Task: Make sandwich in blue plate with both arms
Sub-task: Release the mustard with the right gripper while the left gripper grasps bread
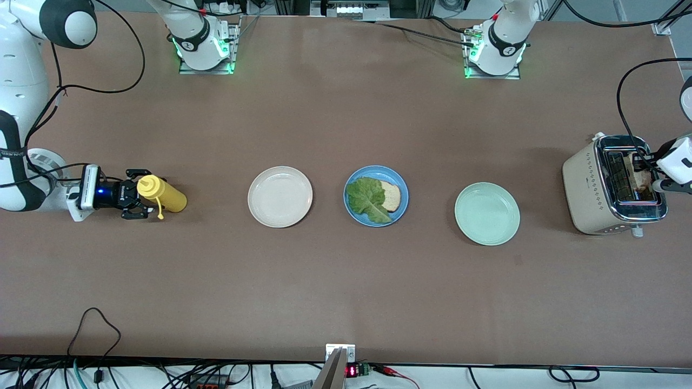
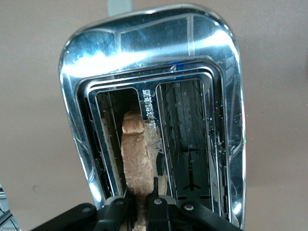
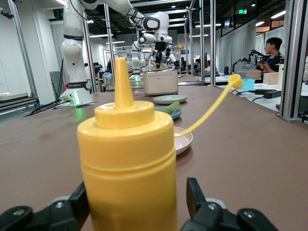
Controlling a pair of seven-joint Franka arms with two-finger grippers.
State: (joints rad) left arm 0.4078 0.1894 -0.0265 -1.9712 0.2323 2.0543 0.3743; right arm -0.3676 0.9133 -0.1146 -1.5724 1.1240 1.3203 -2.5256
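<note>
toaster (image 1: 594, 186): left gripper (image 2: 142, 204) clamps half-hidden bread slice (image 2: 136, 159) in slot; right gripper (image 3: 137, 207) spread around mustard bottle (image 3: 127, 168).

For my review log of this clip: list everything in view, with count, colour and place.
blue plate: 1, blue, mid-table between the other plates.
bread slice on plate: 1, light brown, partly under the lettuce.
lettuce leaf: 1, green, on that bread.
cream plate: 1, toward the right arm's end.
mint plate: 1, pale green, toward the left arm's end.
toaster: 1, beige and chrome, at the left arm's end.
bread slice in toaster: 1, brown, in one slot.
mustard bottle: 1, yellow, upright, uncapped.
left gripper: shut on the toaster's slice.
right gripper: open around the bottle.
</note>
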